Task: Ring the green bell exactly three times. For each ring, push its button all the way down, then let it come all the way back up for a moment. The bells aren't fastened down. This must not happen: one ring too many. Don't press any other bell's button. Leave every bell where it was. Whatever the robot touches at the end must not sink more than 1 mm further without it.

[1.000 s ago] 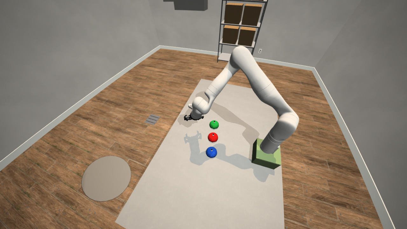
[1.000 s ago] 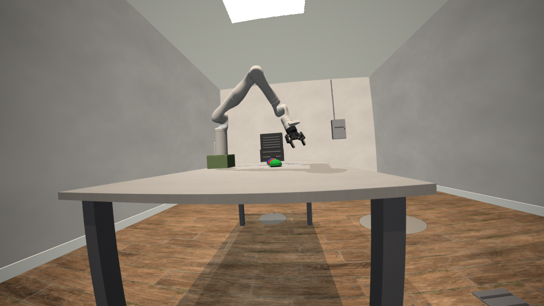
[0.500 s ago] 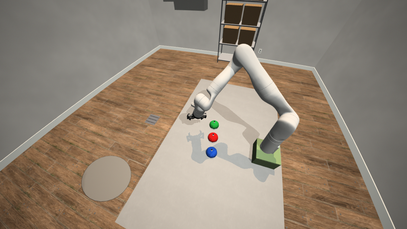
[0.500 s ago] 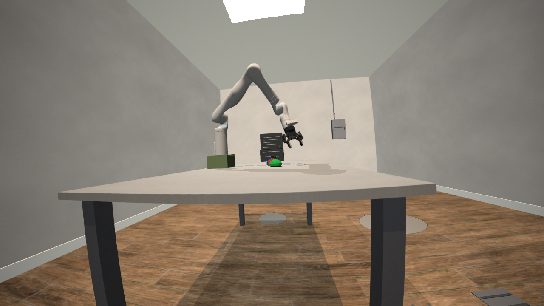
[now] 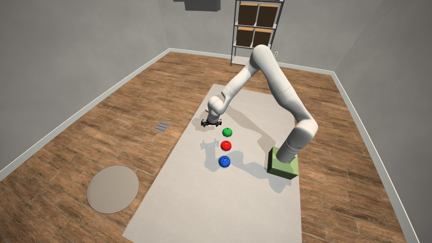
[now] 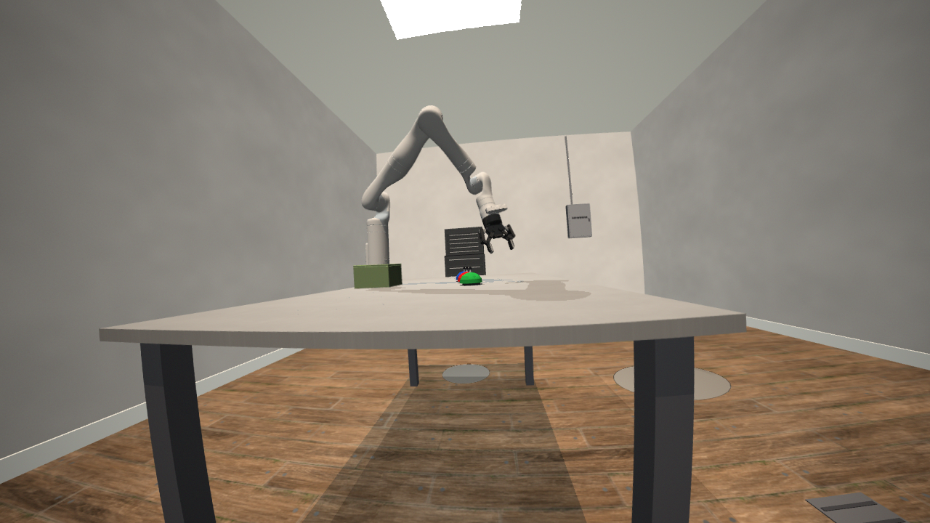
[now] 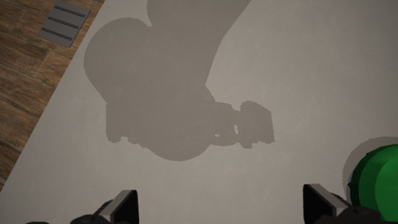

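The green bell (image 5: 227, 132) sits on the table, first in a row with a red bell (image 5: 225, 145) and a blue bell (image 5: 224, 161). My gripper (image 5: 211, 123) is open and empty. It hangs well above the table, to the left of the green bell, not over it. In the exterior view the gripper (image 6: 498, 242) is above and to the right of the green bell (image 6: 470, 278). In the wrist view the green bell (image 7: 374, 180) shows at the lower right edge, just beyond my right finger, and my gripper (image 7: 219, 205) points down at bare table.
The arm's green base block (image 5: 282, 163) stands at the table's right side. The table's left edge and the wooden floor with a grey vent (image 7: 63, 23) lie close to the gripper's left. A shelf with boxes (image 5: 256, 27) stands at the back wall.
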You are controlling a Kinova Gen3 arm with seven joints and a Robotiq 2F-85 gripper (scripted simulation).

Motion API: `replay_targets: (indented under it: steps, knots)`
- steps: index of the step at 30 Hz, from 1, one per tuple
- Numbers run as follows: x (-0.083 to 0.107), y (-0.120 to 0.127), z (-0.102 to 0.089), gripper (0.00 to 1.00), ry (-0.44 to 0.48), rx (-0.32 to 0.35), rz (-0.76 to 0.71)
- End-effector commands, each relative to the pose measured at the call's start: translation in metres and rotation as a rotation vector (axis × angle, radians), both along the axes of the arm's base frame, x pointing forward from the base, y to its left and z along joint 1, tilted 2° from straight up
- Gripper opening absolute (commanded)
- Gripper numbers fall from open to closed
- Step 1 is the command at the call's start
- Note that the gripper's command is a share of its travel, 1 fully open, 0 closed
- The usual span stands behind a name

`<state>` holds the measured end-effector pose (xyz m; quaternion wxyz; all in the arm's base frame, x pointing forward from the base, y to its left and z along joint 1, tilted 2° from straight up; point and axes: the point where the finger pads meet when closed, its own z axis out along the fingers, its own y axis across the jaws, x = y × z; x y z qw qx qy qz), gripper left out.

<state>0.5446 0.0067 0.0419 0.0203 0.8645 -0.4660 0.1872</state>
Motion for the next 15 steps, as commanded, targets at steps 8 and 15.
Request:
replay_targets:
  steps: [8,15]
  knots:
    - [-0.0082,-0.0145,0.0032,1.00,0.020,0.017,-0.034]
    - [-0.0082,-0.0145,0.0032,1.00,0.020,0.017,-0.034]
